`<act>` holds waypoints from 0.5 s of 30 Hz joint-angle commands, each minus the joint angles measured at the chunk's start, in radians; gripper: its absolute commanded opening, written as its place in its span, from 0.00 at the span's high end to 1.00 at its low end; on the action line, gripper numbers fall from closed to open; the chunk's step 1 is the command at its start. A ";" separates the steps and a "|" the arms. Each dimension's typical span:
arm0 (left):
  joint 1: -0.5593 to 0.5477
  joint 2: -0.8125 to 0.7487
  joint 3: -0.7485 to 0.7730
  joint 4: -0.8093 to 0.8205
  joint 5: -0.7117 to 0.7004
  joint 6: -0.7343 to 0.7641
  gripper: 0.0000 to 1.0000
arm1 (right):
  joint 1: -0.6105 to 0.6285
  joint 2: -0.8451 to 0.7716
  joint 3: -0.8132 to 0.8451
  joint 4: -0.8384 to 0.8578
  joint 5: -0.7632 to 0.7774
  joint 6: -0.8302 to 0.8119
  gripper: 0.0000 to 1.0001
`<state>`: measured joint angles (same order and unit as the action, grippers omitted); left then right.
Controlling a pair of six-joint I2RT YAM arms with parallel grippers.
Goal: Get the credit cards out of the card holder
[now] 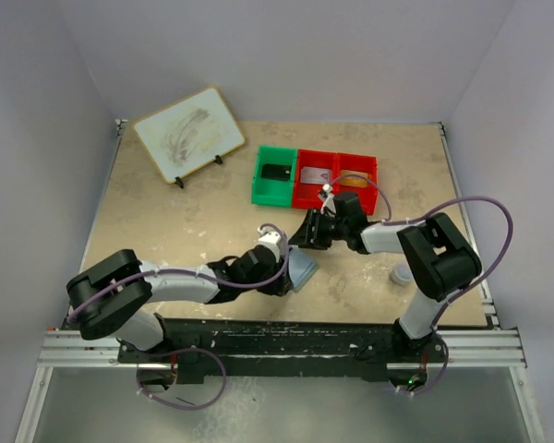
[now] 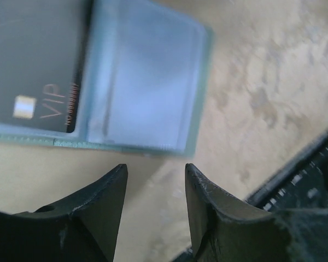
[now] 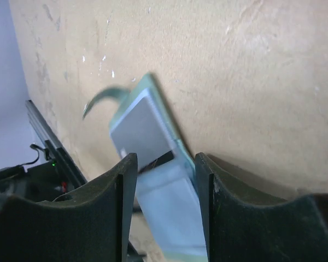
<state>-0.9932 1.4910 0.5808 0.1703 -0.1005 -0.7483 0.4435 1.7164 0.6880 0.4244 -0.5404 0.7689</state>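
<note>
The left fingers (image 2: 106, 202) stand partly apart with nothing between them, tips just short of the card holder's (image 2: 147, 82) near edge. The right fingers (image 3: 106, 207) are also partly apart. A pale panel of the holder fills their gap, but whether they pinch it I cannot tell.

The holder lies spread open on the worktop (image 1: 166, 221) between the two arms. A dark card marked VIP (image 2: 38, 71) sits in one panel. Its long axis runs across the left wrist view, the fold pointing away from those fingers.

Behind the right arm, a green bin (image 1: 261, 185) holds a black card (image 1: 276, 172), touching a red bin (image 1: 358, 157) holding a silvery card (image 1: 314, 173). A board on a stand (image 1: 189, 134) stands far left.
</note>
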 commanded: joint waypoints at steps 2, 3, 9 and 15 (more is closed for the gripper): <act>-0.079 -0.001 -0.067 0.106 -0.034 -0.181 0.55 | 0.019 0.053 0.096 -0.133 -0.011 -0.151 0.51; -0.085 -0.001 -0.066 0.124 -0.039 -0.192 0.55 | 0.021 0.059 0.102 -0.144 -0.022 -0.173 0.51; -0.136 0.053 -0.009 0.159 0.016 -0.169 0.55 | 0.034 0.041 0.128 -0.241 -0.035 -0.309 0.52; -0.157 -0.034 -0.013 0.019 -0.100 -0.152 0.55 | 0.035 -0.129 0.131 -0.355 0.230 -0.287 0.50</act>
<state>-1.1439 1.5265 0.5537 0.2962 -0.1139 -0.9058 0.4770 1.7050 0.8078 0.1822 -0.4805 0.5110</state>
